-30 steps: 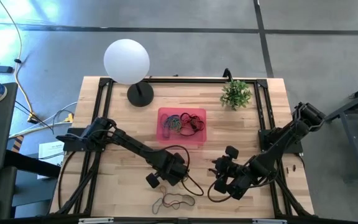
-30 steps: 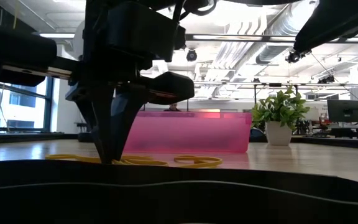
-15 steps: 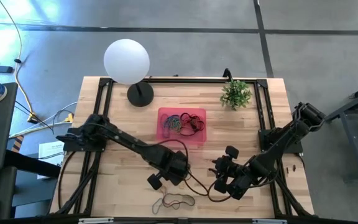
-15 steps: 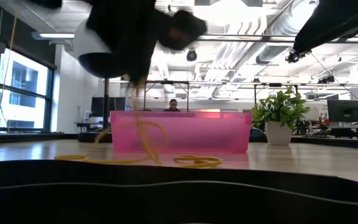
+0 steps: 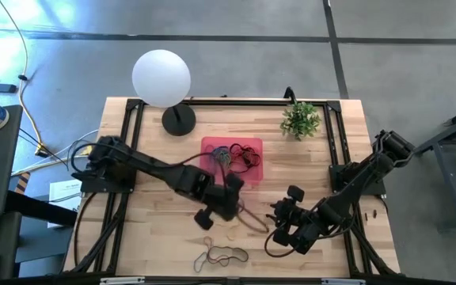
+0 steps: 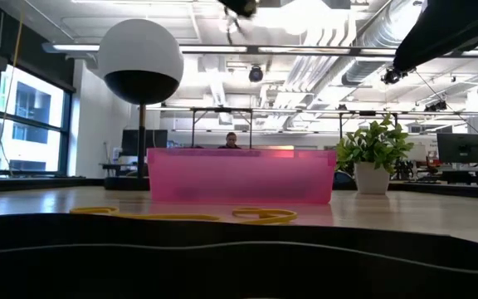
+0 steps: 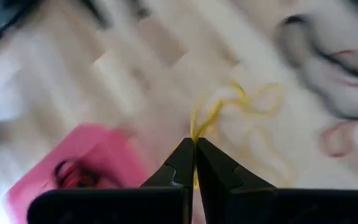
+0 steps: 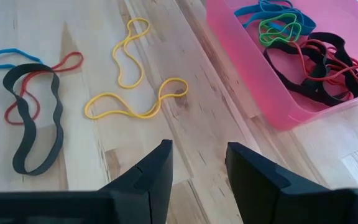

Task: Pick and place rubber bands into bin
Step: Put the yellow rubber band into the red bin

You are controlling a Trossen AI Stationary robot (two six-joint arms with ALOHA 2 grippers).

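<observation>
My left gripper is raised above the table beside the near wall of the pink bin, shut on a yellow rubber band. The bin holds black, red, blue and green rubber bands. More bands lie flat on the wood: two yellow ones, a black one and red and blue ones beside it. My right gripper is open, well above the table to the right of these bands and touching nothing. In the low view the bin stands behind the yellow bands. My left gripper pinches the yellow rubber band at one spot of its loop between the tips of its two shut fingers. The rest of the band trails slack beyond the fingertips. The view is blurred, so I cannot tell whether any of it rests on the table.
A white globe lamp stands near the far left corner and a small potted plant near the far right. A cluster of bands lies near the table's near edge. A black frame runs around the table.
My left gripper has risen from the table and moved toward the far edge, up to the bin's near wall. It has stayed shut and drawn one yellow band up from the wood; half a second ago the band still hung down to the table.
</observation>
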